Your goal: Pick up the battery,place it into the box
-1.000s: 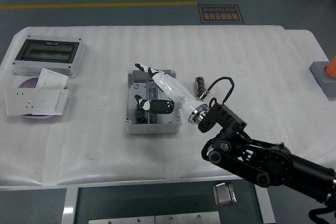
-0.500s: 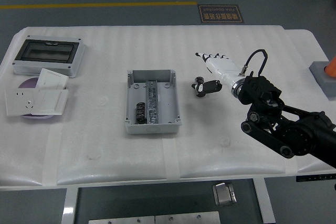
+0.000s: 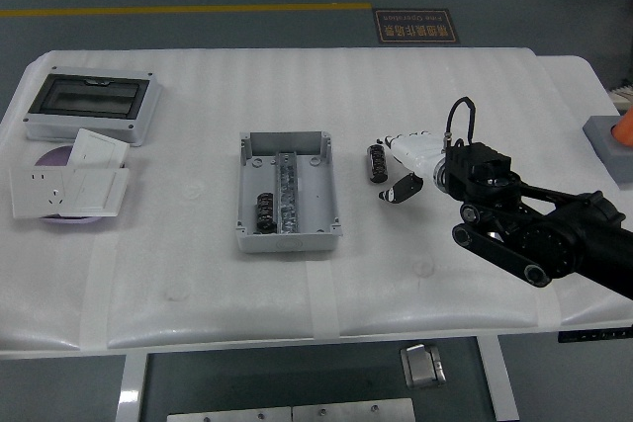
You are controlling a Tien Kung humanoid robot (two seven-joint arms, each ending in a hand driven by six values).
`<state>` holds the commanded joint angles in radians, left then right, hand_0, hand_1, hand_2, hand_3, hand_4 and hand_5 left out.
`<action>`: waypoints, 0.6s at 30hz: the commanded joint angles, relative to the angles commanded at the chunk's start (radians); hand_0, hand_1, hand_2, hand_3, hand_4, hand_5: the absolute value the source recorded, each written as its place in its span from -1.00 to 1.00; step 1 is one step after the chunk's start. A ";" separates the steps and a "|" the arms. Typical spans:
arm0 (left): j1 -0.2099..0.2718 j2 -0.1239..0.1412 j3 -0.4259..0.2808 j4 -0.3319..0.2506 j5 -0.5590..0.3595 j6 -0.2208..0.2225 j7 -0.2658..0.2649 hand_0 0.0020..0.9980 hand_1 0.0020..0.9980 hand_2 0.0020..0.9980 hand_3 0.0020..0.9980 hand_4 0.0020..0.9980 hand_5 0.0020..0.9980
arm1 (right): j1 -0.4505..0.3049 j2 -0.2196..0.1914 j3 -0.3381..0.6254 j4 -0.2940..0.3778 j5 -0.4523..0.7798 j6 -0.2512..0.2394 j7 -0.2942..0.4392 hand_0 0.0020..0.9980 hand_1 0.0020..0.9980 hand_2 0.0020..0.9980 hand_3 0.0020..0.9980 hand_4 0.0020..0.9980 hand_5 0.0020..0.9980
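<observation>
A dark ribbed battery (image 3: 376,162) lies on the white table just right of the grey open box (image 3: 287,139). A second dark battery (image 3: 265,212) rests inside the box, at its near left beside the metal rail. My right hand (image 3: 390,167), white with black fingertips, comes in from the right on a black arm and sits low against the right side of the loose battery. Its fingers (image 3: 401,141) reach past the battery's far end and its thumb (image 3: 400,190) is at the near end, spread and not closed on it.
A grey enclosure with a dark window lid (image 3: 87,106) stands at the back left. White socket plates (image 3: 69,187) lie on a purple disc (image 3: 51,157) in front of it. A grey block (image 3: 611,143) holding something orange sits at the right edge.
A second ago my right hand was over the box, where a battery now lies. It has swung right to the loose battery and dropped down beside it.
</observation>
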<state>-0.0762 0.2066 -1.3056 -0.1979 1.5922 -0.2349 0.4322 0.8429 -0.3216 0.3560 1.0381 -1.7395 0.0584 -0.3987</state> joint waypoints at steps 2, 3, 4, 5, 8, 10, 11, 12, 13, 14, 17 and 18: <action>-0.001 -0.001 -0.001 0.000 0.002 0.000 0.000 0.14 0.27 0.02 0.14 0.28 -0.97 | 0.005 0.003 0.002 -0.008 0.004 -0.012 0.006 1.00 1.00 1.00 1.00 0.68 -0.34; -0.002 -0.001 -0.001 0.000 0.002 0.000 0.000 0.14 0.27 0.02 0.14 0.28 -0.97 | 0.007 0.004 0.002 -0.011 0.007 -0.017 0.008 1.00 1.00 1.00 1.00 0.68 -0.34; -0.002 -0.001 -0.001 0.000 0.002 0.000 -0.001 0.14 0.27 0.02 0.14 0.28 -0.97 | 0.010 0.005 0.002 -0.013 0.009 -0.021 0.010 1.00 1.00 1.00 1.00 0.68 -0.34; -0.002 -0.002 -0.001 0.000 0.002 0.000 -0.001 0.14 0.27 0.03 0.14 0.28 -0.97 | 0.013 0.006 -0.001 -0.016 0.012 -0.026 0.013 1.00 0.99 1.00 1.00 0.66 -0.33; -0.003 -0.003 -0.001 0.000 0.002 -0.001 -0.001 0.14 0.27 0.03 0.14 0.28 -0.97 | 0.028 0.015 -0.020 -0.037 0.031 -0.044 0.025 1.00 0.99 1.00 1.00 0.66 -0.33; -0.003 -0.004 -0.002 0.000 0.003 -0.001 -0.001 0.14 0.27 0.03 0.14 0.28 -0.97 | 0.036 0.022 -0.032 -0.050 0.042 -0.051 0.030 1.00 0.99 1.00 1.00 0.66 -0.33; -0.003 -0.004 -0.003 -0.001 0.003 -0.001 0.000 0.14 0.27 0.03 0.14 0.27 -0.97 | 0.041 0.026 -0.040 -0.057 0.048 -0.056 0.032 1.00 0.96 1.00 1.00 0.66 -0.27; -0.004 -0.004 -0.003 -0.001 0.004 -0.001 0.000 0.14 0.27 0.03 0.14 0.27 -0.97 | 0.045 0.029 -0.048 -0.063 0.053 -0.059 0.034 1.00 0.96 1.00 1.00 0.66 -0.27; -0.004 -0.004 -0.003 -0.001 0.004 -0.002 0.001 0.14 0.27 0.03 0.14 0.27 -0.97 | 0.050 0.033 -0.057 -0.070 0.059 -0.061 0.036 1.00 0.96 1.00 1.00 0.66 -0.27; -0.004 -0.004 -0.004 -0.001 0.005 -0.002 0.001 0.14 0.27 0.03 0.14 0.27 -0.97 | 0.055 0.037 -0.066 -0.076 0.065 -0.062 0.038 1.00 0.96 1.00 1.00 0.66 -0.27; -0.004 -0.003 -0.006 -0.002 0.008 -0.003 0.003 0.14 0.27 0.03 0.14 0.27 -0.97 | 0.070 0.047 -0.096 -0.095 0.081 -0.064 0.044 1.00 0.93 1.00 1.00 0.68 -0.26; -0.004 -0.003 -0.006 -0.002 0.008 -0.003 0.003 0.14 0.27 0.03 0.14 0.27 -0.97 | 0.076 0.051 -0.107 -0.102 0.089 -0.067 0.048 1.00 0.93 1.00 1.00 0.68 -0.26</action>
<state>-0.0801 0.2033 -1.3119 -0.2000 1.6007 -0.2378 0.4350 0.9184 -0.2704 0.2495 0.9360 -1.6505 -0.0083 -0.3510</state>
